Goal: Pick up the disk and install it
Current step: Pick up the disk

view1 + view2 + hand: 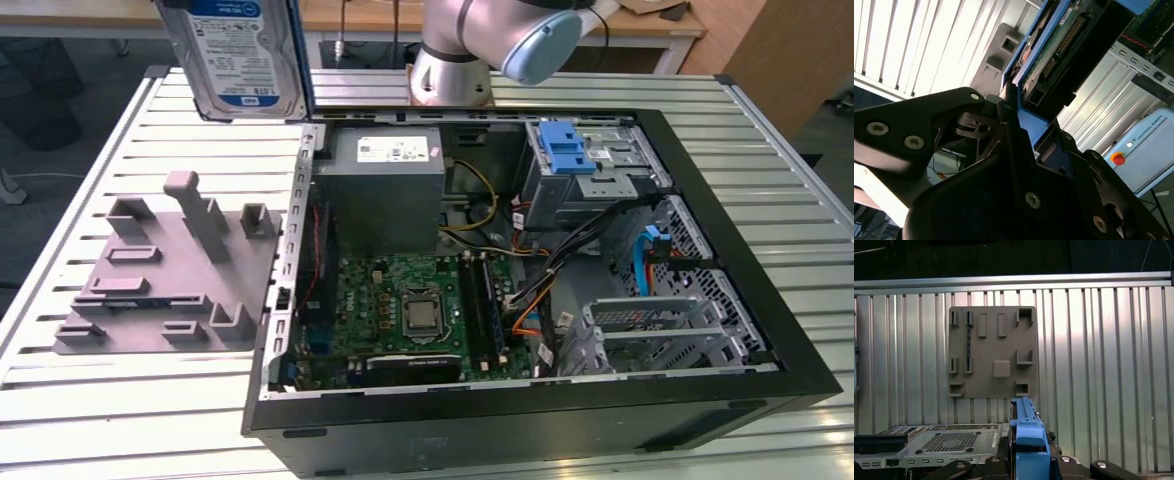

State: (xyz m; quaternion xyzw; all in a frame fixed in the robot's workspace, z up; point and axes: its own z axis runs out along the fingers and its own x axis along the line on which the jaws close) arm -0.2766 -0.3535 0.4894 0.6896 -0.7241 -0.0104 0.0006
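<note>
The disk (244,55) hangs above the surface (134,400), beside the open computer case (747,330). The fingers (1013,125) grasp its blue carrier.

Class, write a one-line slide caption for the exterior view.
The disk held aloft near the grey fixture plate, outside the open computer case.

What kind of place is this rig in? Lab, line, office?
Likely a robotics lab bench for PC-assembly trials: an open computer case on a slatted metal table, a grey fixture plate beside it, the disk held aloft by the gripper.
</note>
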